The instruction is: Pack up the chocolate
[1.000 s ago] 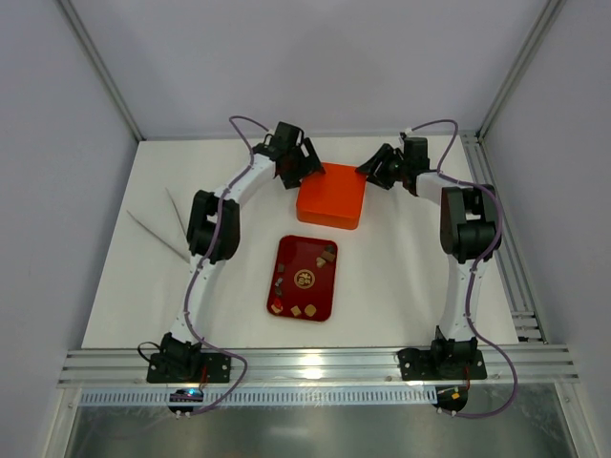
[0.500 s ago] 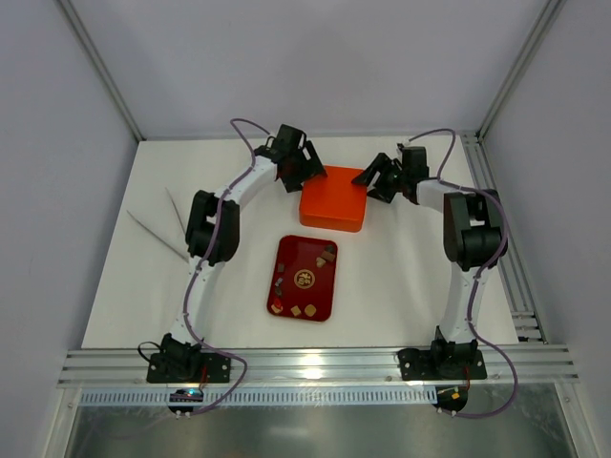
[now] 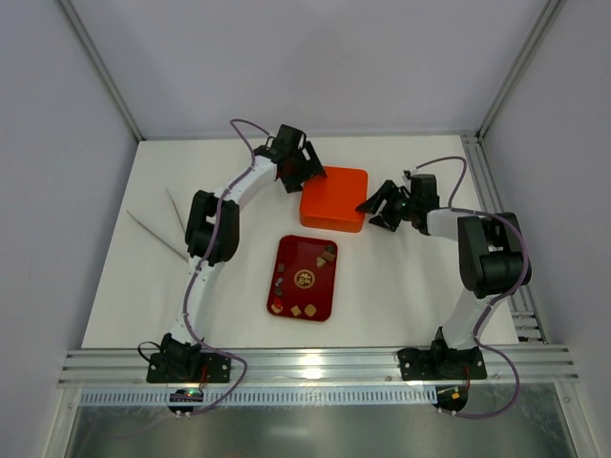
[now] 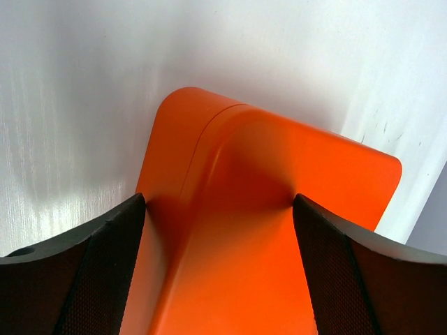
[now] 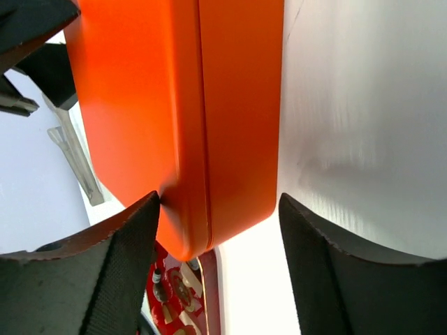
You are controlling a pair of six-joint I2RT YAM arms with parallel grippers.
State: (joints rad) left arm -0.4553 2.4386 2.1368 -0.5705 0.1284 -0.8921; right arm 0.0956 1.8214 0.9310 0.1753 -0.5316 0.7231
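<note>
Several small pieces of chocolate (image 3: pixel 326 256), brown, tan and pale, lie on a dark red tray (image 3: pixel 286 250) in the middle of the table; the right wrist view catches a corner of them (image 5: pixel 167 293). Behind the tray sits a closed orange box (image 3: pixel 336 200). My left gripper (image 3: pixel 304 172) is at its far left corner, and in the left wrist view (image 4: pixel 218 202) both fingers press against the box (image 4: pixel 279 160). My right gripper (image 3: pixel 375 205) stands open at the box's right side. Its left fingertip (image 5: pixel 143 216) touches the box (image 5: pixel 140 91); the right one is over bare table.
Two thin pale sticks (image 3: pixel 158 234) lie on the table at the left. A metal rail (image 3: pixel 501 239) runs along the right edge. White walls and frame posts close in the back and sides.
My right gripper has let go of the box's far right corner, swung nearer along its right side and opened. The box has turned a little. The left gripper has stayed put.
</note>
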